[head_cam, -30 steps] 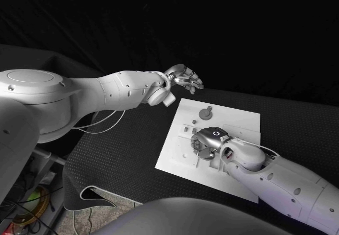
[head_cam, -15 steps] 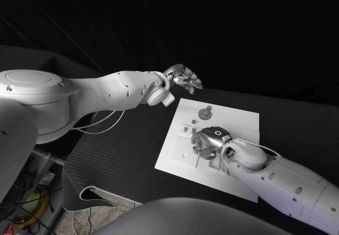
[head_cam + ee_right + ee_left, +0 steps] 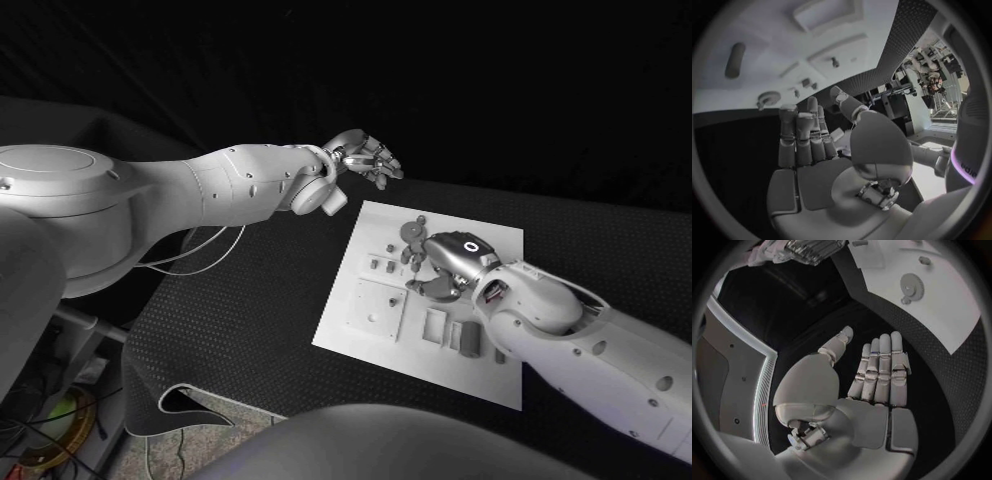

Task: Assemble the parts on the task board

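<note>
My left hand (image 3: 366,157) hangs raised, fingers straight and together, palm empty. My right hand (image 3: 444,262) reaches forward, fingers extended, holding nothing.

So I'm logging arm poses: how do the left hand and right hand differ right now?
The left hand is off the task board, over the black table beyond its far corner; the right hand is above the board among the parts. In the left wrist view the left hand's fingers lie straight and together; the right hand's pose is similar. Both hold nothing.

White task board (image 3: 378,318) bears grey parts (image 3: 436,324) on a black dotted-weave table (image 3: 231,320); silver robot hand (image 3: 447,262).
</note>
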Controlling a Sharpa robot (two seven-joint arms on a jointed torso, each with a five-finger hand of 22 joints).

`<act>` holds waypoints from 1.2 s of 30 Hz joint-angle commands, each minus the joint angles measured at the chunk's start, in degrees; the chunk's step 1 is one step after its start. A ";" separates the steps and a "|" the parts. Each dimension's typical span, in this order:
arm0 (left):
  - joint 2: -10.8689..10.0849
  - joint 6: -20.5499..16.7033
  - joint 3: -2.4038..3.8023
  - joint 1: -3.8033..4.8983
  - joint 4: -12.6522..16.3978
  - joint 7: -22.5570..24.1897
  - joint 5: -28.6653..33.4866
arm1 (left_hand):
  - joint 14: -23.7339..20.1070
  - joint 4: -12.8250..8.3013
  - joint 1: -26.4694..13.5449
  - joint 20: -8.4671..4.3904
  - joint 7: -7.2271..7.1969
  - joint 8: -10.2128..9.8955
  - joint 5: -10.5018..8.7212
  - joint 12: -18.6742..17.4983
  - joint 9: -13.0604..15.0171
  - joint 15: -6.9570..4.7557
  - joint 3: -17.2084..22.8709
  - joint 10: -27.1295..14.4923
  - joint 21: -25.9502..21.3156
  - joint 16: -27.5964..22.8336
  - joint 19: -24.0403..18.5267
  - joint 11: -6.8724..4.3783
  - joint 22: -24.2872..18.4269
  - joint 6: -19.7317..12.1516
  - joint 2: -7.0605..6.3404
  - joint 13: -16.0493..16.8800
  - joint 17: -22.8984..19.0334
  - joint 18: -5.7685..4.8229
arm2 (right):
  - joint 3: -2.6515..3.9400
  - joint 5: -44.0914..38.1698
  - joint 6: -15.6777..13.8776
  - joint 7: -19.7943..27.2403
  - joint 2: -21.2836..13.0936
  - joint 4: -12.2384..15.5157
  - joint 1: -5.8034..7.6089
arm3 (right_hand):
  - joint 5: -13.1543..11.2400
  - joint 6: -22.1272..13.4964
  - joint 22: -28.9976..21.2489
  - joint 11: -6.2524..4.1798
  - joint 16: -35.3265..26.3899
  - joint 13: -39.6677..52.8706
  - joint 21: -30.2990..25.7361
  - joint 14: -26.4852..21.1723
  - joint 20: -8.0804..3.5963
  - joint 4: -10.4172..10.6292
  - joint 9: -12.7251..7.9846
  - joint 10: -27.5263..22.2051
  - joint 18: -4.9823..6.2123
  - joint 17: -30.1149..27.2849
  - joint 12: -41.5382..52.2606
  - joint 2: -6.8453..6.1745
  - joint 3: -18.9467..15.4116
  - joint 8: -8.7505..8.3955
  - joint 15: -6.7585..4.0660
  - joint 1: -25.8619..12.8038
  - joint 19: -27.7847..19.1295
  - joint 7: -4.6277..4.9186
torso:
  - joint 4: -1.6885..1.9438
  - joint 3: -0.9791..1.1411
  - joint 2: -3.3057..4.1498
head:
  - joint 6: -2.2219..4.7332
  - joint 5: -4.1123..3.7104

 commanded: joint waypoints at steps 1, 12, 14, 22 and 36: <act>-0.19 0.28 0.04 0.08 0.21 0.67 -0.05 | 0.41 -0.05 0.83 0.02 -0.09 0.28 -0.21 0.16 -0.06 -0.05 -0.27 -0.37 -0.27 -0.39 0.34 0.16 -0.08 -0.39 0.07 -0.08 0.12 0.95 | 1.48 2.09 -2.15 -0.11 -1.74 1.93 0.49 | 0.11 -2.17 0.79 -0.07 0.28 0.12 0.13 0.48 -0.17 0.40 0.09 0.01 4.00 0.08 0.05 -0.63 -0.10 0.18 0.13 -0.07 0.57 1.95 | -0.42 0.21 -0.04 | 0.01 -0.84; -0.44 0.50 0.04 0.05 0.38 0.84 -0.04 | 0.42 -0.02 0.86 0.03 -0.09 0.30 -0.21 0.17 -0.07 -0.04 -0.26 -0.35 -0.26 -0.44 0.34 0.16 -0.10 -0.37 0.08 -0.10 0.17 0.94 | 3.19 5.15 1.62 0.60 -8.85 1.50 3.44 | 0.12 -2.62 0.82 0.06 0.19 0.34 -0.15 -0.39 -0.10 1.47 0.22 -0.74 4.00 0.18 -0.28 -3.56 -4.02 0.27 0.26 -3.80 -0.32 1.92 | -1.07 0.53 -0.31 | 0.01 -2.47; -0.61 0.50 0.03 0.04 0.41 0.84 -0.04 | 0.42 -0.02 0.87 0.03 -0.10 0.30 -0.21 0.17 -0.07 -0.04 -0.26 -0.35 -0.26 -0.45 0.34 0.16 -0.10 -0.37 0.08 -0.11 0.18 0.94 | 3.18 5.18 2.10 0.73 -9.36 1.07 3.44 | 0.12 -2.69 0.80 0.07 0.17 0.35 -0.21 -0.51 -0.10 1.43 0.23 -0.83 4.00 0.18 -0.33 -3.63 -4.24 0.28 0.28 -3.84 -0.43 1.90 | -1.03 0.63 -0.26 | 0.01 -2.90; -0.74 0.71 0.02 0.00 0.34 0.91 -0.04 | 0.43 -0.01 0.87 0.04 -0.09 0.31 -0.21 0.18 -0.07 -0.04 -0.26 -0.35 -0.26 -0.48 0.34 0.16 -0.12 -0.37 0.08 -0.12 0.21 0.94 | 3.07 4.59 3.82 0.93 -10.11 -0.23 3.25 | 0.12 -3.06 0.74 0.27 0.09 0.34 -0.45 -0.93 -0.05 1.32 0.22 -1.38 4.00 0.19 -0.64 -3.62 -4.58 0.20 0.46 -3.57 -0.79 2.14 | -1.23 1.16 -0.22 | 0.01 -4.22; -0.55 0.87 0.01 -0.05 -0.07 0.99 -0.04 | 0.44 0.00 0.86 0.04 -0.09 0.31 -0.21 0.18 -0.08 -0.03 -0.25 -0.35 -0.26 -0.52 0.34 0.16 -0.14 -0.37 0.12 -0.14 0.26 0.93 | 0.36 0.29 5.75 0.43 -6.64 -5.17 1.75 | 0.13 -6.46 0.56 1.53 -0.14 0.05 -1.42 -2.68 0.75 2.62 -0.21 -4.42 4.00 0.21 -2.20 -5.13 -4.70 -0.99 1.71 -3.61 -2.18 1.00 | -0.92 0.90 -0.17 | 0.01 -5.36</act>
